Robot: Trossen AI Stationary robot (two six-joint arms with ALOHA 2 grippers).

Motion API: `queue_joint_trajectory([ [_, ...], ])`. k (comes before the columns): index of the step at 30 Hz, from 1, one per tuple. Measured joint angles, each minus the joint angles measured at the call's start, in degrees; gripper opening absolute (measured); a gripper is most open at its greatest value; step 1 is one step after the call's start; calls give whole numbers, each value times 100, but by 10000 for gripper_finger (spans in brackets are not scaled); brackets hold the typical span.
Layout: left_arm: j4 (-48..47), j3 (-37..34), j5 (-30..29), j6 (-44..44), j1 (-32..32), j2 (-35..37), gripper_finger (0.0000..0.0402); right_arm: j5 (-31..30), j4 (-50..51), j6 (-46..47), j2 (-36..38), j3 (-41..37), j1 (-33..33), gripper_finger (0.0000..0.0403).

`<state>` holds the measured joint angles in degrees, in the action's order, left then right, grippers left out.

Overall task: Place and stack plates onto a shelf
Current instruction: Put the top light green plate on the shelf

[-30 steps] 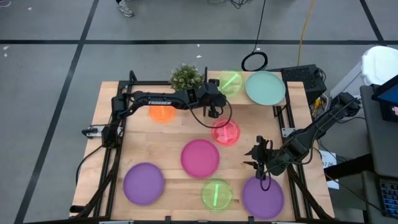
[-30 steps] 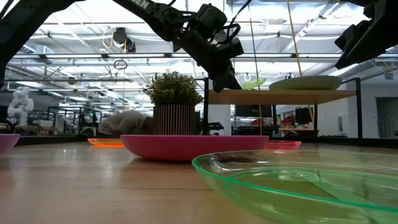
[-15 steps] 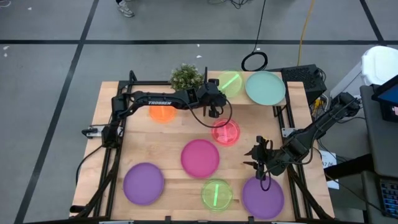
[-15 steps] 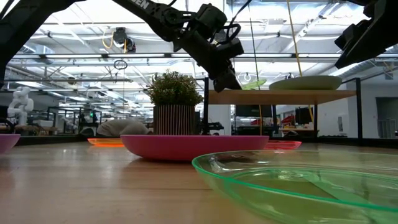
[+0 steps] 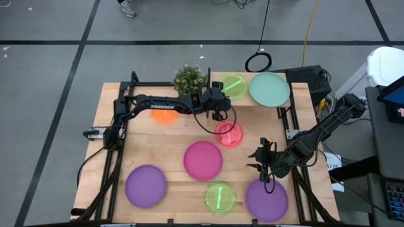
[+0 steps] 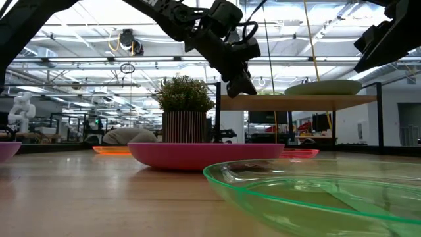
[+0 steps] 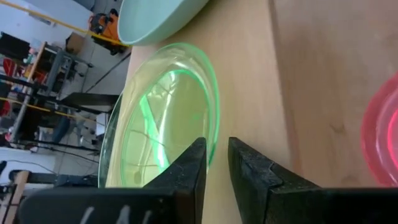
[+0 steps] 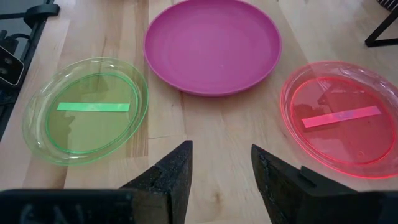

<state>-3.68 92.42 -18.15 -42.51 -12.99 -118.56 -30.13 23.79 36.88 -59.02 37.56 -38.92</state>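
My left gripper [image 5: 221, 96] [image 7: 216, 163] reaches over the shelf [image 5: 254, 103], part open at the near rim of a lime green plate [image 5: 233, 84] [image 7: 163, 118]. That plate lies on the shelf board beside the teal plate [image 5: 269, 88] [image 7: 158, 15]. My right gripper [image 5: 267, 165] [image 8: 221, 167] hovers open above the table's near right part. On the tabletop lie the pink-red plate [image 5: 228, 133], the magenta plate [image 5: 203, 159], a second lime green plate [image 5: 219, 196], two purple plates [image 5: 146, 185] [image 5: 266, 200] and the orange plate [image 5: 165, 115]. My left gripper has the lime green plate's rim [image 7: 212, 142] between its two fingers, on the side facing the table's left and near edges. The fingers come slanting down from the left. The plate rests on the shelf board [image 7: 249, 74]. The fingers themselves cover the exact spot.
A potted plant [image 5: 189, 77] stands at the far edge, left of the shelf. The shelf's black uprights [image 6: 379, 112] rise on the right in the low view. Cables loop under my left arm. Bare wood [image 5: 183, 132] lies between the orange and pink-red plates.
The lime green plate on the shelf was tilted with one side raised. It now lies flatter on the board. My left gripper has hardly moved and stays at the plate's rim.
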Motion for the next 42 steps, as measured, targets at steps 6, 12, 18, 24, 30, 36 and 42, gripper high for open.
queue_joint_trajectory([
  [6, 44, -4, -466, 297, 208, 27, 74, -1, 0, 11, 0, 0, 0, 145],
  [12, -157, -7, -553, 557, 351, 460, 74, -51, -13, 13, -2, -2, 0, 145],
  [18, -1245, -7, -548, 1139, 521, 1155, 74, -174, -50, 28, -2, -2, 0, 145],
  [24, -2877, -7, -310, 2456, 579, 1967, 74, -653, -110, 8, -4, -2, 2, 145],
  [30, -4415, -348, -224, 3639, 616, 2647, 74, -1150, -140, 144, -4, -2, 13, 145],
  [36, -3740, -1940, -250, 4271, 1050, 3801, 74, -1845, -427, -136, -4, -2, 250, 145],
  [42, -3161, -3217, -549, 4874, 1660, 4911, 74, -2078, -1563, -1953, -4, 35, 1191, 138],
])
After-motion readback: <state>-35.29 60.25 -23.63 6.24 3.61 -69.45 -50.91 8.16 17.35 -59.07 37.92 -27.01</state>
